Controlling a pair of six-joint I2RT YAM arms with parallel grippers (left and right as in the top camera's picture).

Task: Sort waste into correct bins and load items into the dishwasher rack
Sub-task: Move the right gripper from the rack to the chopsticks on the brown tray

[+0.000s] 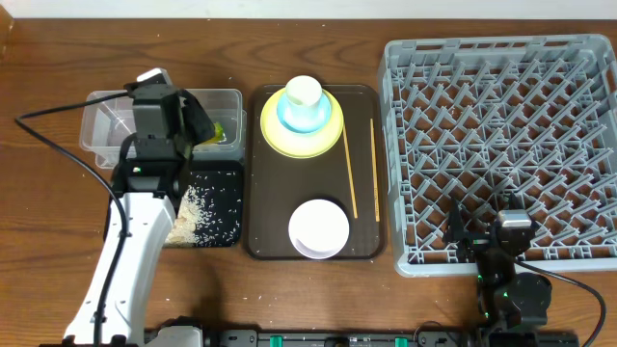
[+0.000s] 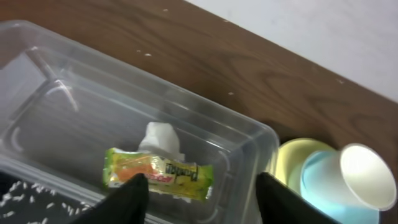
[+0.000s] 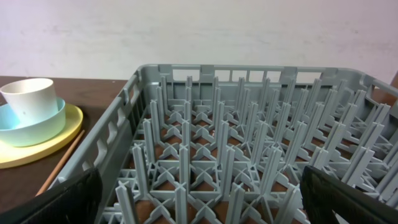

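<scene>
The snack wrapper (image 2: 158, 174) lies flat on the floor of the clear tub (image 2: 249, 155), with the crumpled tissue (image 2: 160, 138) touching it at its 12 o'clock. Both dry scraps are kept together there, so this tub is judged to serve as the bin for paper and packaging. The left gripper (image 2: 200, 182) is held well above the wrapper, its fingers apart and nothing clamped between them. One fingertip overlaps the wrapper's near end in the wrist view, but does not touch it. The wrapper is judged to be delivered.

In the overhead view the black tray (image 1: 229, 226) is set at 6 o'clock of the tub. The rice grains (image 1: 188, 217) are gathered in it, apart from the dry waste, presumably as food scraps.

The brown serving tray (image 1: 253, 193) is placed at 3 o'clock of both bins. At its 12 o'clock end the white cup (image 1: 304, 92) is nested in the light blue bowl (image 1: 289, 118) on the yellow-green plate (image 1: 275, 140). The white bowl (image 1: 319, 228) sits at its 6 o'clock end, and the two chopsticks (image 1: 350, 173) are laid lengthwise along its 3 o'clock side, nearest the rack.

The dishwasher rack (image 1: 501, 145), at 3 o'clock of the tray, holds nothing. The right gripper (image 3: 199, 208) is parked at the rack's 6 o'clock rim with its fingers spread wide and nothing between them, and is judged ready for loading.
</scene>
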